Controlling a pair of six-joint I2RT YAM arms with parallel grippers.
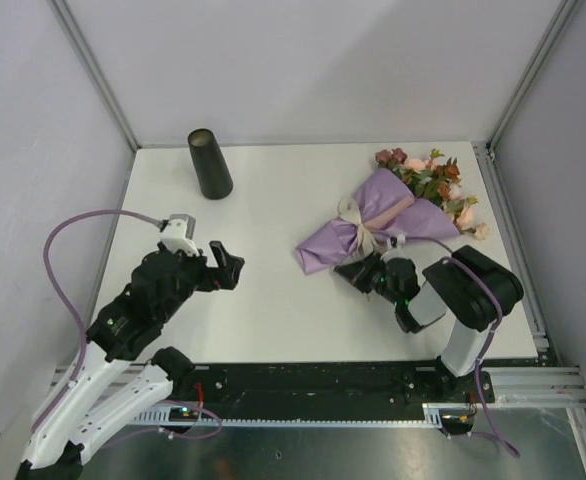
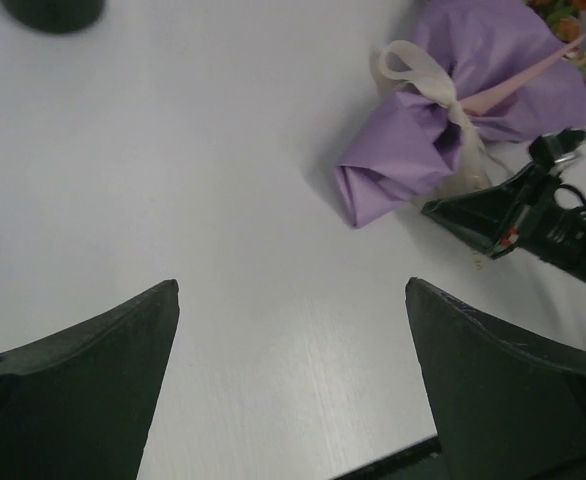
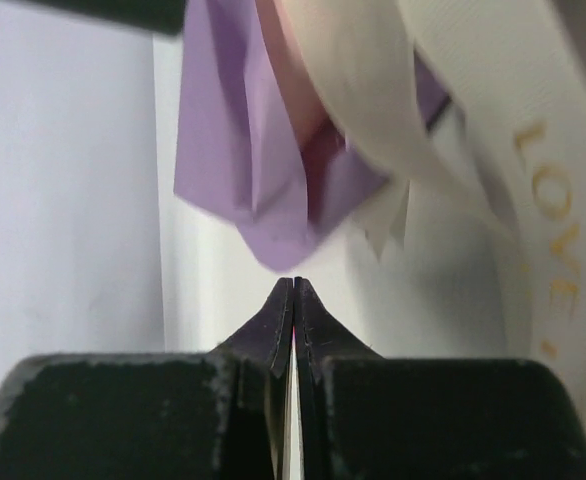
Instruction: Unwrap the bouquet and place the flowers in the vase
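Observation:
The bouquet (image 1: pixel 373 225) lies at the right of the table, wrapped in lilac paper (image 3: pixel 243 150) and tied with a cream ribbon (image 3: pixel 543 200). Its flowers (image 1: pixel 438 185) point to the far right corner. My right gripper (image 1: pixel 348 270) is shut, its tips just short of the paper's lower edge, and one ribbon tail hangs free just above them. A thin pale line shows in the seam between its fingers; no held thing is clear there. The black vase (image 1: pixel 210 165) stands upright at the far left. Over bare table at the near left, my left gripper (image 1: pixel 231 268) is open and holds nothing.
White enclosure walls and metal frame posts (image 1: pixel 513 100) surround the table (image 1: pixel 273 300). A black rail (image 1: pixel 323 380) runs along the near edge between the arm bases. In the left wrist view the right gripper (image 2: pixel 428 208) points at the bouquet's (image 2: pixel 453 110) stem end.

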